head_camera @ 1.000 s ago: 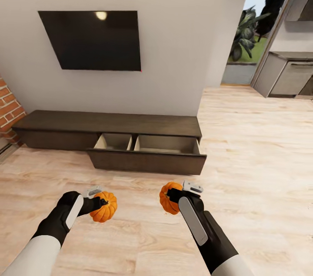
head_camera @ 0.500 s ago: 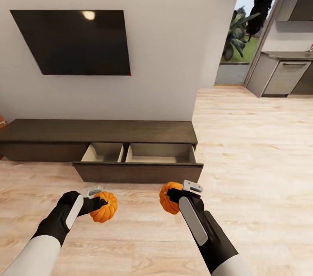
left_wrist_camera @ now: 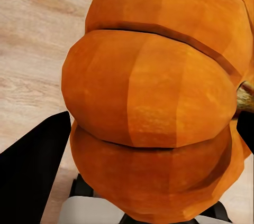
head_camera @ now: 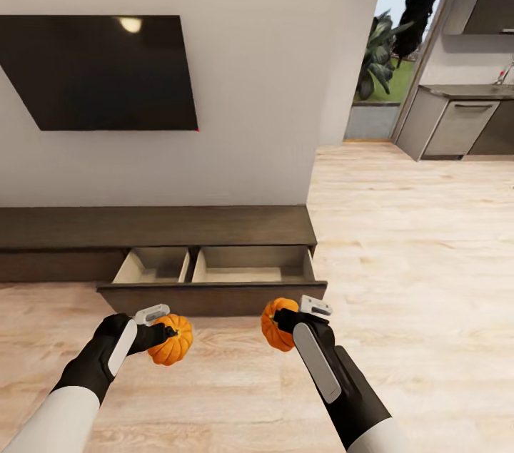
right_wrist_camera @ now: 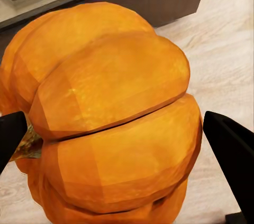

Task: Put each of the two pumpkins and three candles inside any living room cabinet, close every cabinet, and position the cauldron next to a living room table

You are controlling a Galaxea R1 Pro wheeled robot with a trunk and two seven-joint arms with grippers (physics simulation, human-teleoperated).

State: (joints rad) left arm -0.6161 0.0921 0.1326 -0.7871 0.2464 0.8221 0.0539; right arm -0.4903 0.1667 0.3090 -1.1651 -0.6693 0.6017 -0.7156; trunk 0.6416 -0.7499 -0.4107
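Each hand holds an orange ribbed pumpkin above the wooden floor. My left gripper [head_camera: 165,333] is shut on one pumpkin [head_camera: 172,341], seen close up in the left wrist view as pumpkin [left_wrist_camera: 153,97]. My right gripper [head_camera: 284,319] is shut on the other pumpkin [head_camera: 275,326], which looms large in the right wrist view as pumpkin [right_wrist_camera: 111,113]. Just ahead stands the long dark-brown cabinet [head_camera: 157,226] against the wall. Its drawer [head_camera: 211,296] is pulled out, showing two pale compartments with nothing in them. The cauldron and the candles are out of view.
A black TV [head_camera: 100,71] hangs on the wall above the cabinet. To the right, open floor [head_camera: 414,239] runs to grey kitchen cupboards [head_camera: 457,126] and a glass door with plants [head_camera: 385,53] outside.
The view has swung right and come nearer to the cabinet, so the cabinet and TV sit further left and lower. Both grippers keep their pumpkins in the same pose.
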